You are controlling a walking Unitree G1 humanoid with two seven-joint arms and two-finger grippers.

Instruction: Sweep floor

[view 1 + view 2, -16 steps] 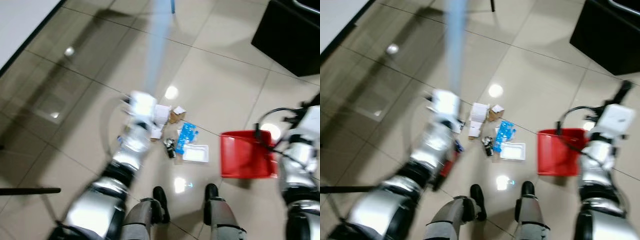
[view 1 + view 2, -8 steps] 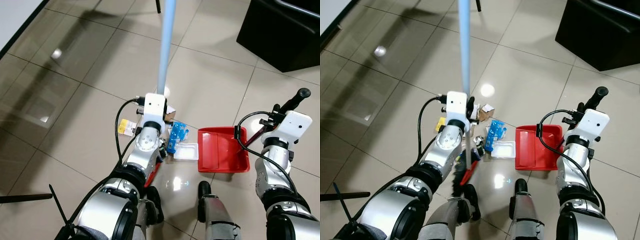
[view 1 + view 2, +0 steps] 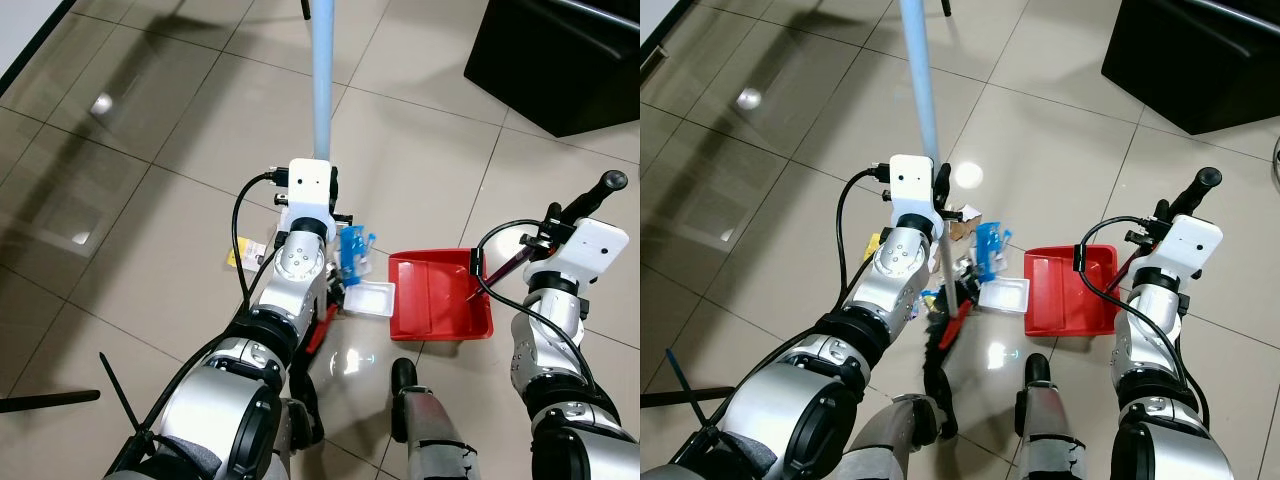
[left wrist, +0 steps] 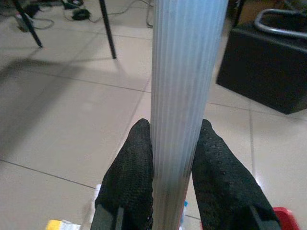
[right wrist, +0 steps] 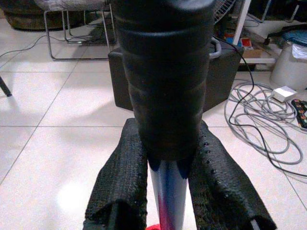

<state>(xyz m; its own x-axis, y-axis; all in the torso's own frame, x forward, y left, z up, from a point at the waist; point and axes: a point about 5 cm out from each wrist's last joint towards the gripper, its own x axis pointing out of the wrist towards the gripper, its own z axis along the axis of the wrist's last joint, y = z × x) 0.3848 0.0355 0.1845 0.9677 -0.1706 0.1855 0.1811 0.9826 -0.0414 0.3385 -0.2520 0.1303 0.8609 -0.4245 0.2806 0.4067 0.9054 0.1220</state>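
Left gripper [image 4: 172,187]: fingers [image 4: 129,177] pinching the pale blue broom pole [image 3: 322,80], one finger each side, pole running up and away from the fingers out of frame top. Below the fingers the pole goes down to the broom head [image 3: 940,345], dark bristles w/ red trim, resting on the floor [image 3: 150,180] just beside the litter.

Right gripper [image 5: 165,191]: fingers [image 5: 120,177] clamped on the dustpan handle [image 5: 165,81], black ribbed grip directly above the fingers, blue/red shaft between them. Black grip end [image 3: 610,183] sticks up past the white wrist module [image 3: 590,245].

Dustpan [image 3: 440,295]: red, flat on the floor, below and inward of the right fingers, open mouth toward the litter.

Litter, on glossy beige tile:
- white shallow tray [image 3: 366,298], touching or nrly touching the dustpan lip, can't tell which
- blue wrapper [image 3: 352,252], just beyond the tray
- small brown carton [image 3: 962,228], near the left fingers, partly hidden by wrist
- yellow/white packet [image 3: 243,256], on the far side of the left arm from the dustpan

Other:
- black cabinet [image 3: 560,60], well apart, beyond the right fingers
- cables [image 5: 261,124] on the floor, white power adapter [image 5: 284,93] among them
- robot's feet [image 3: 400,375] near the dustpan
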